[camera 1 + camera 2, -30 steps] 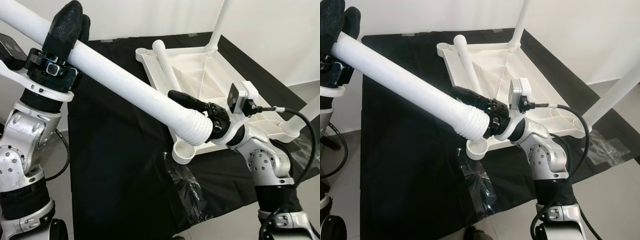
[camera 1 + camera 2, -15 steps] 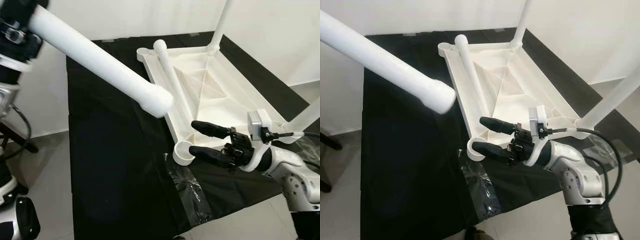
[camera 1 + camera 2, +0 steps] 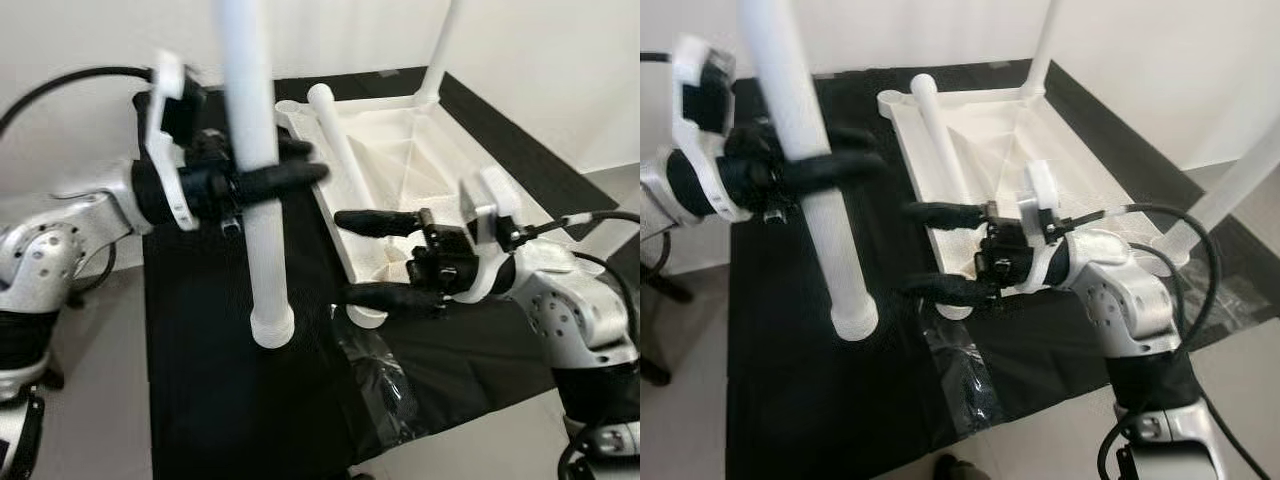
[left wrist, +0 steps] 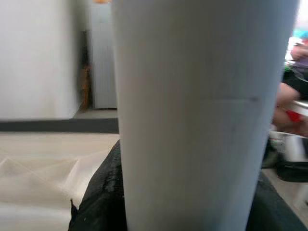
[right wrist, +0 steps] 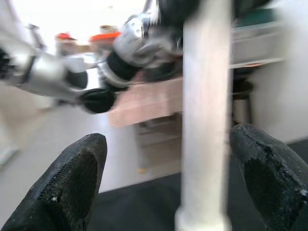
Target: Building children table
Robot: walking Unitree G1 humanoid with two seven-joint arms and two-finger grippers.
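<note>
My left gripper (image 3: pixel 268 180) is shut on a white table leg (image 3: pixel 255 150) and holds it nearly upright, its flanged lower end (image 3: pixel 272 328) well above the black cloth (image 3: pixel 210 380). The leg (image 4: pixel 202 115) looms close between the black fingers (image 4: pixel 98 202) in the left wrist view. To its right my right gripper (image 3: pixel 365 258) stands open, apart from the leg, with its fingers (image 5: pixel 72 183) on either side of the leg (image 5: pixel 204 120) further off. The white tabletop (image 3: pixel 430 165) lies upside down, a loose leg (image 3: pixel 335 140) resting on it. My lower right finger partly covers its near corner socket (image 3: pixel 368 315).
Two legs stand fixed in the tabletop, one at the far corner (image 3: pixel 440 50) and one at the right corner (image 3: pixel 1230 190). Crumpled clear plastic (image 3: pixel 378 372) lies on the cloth near its front edge. Pale floor and a white wall surround the cloth.
My left arm has swung the leg from a slant to nearly upright over the cloth. The right gripper, at the leg's end a second ago, let go and now stands open beside it.
</note>
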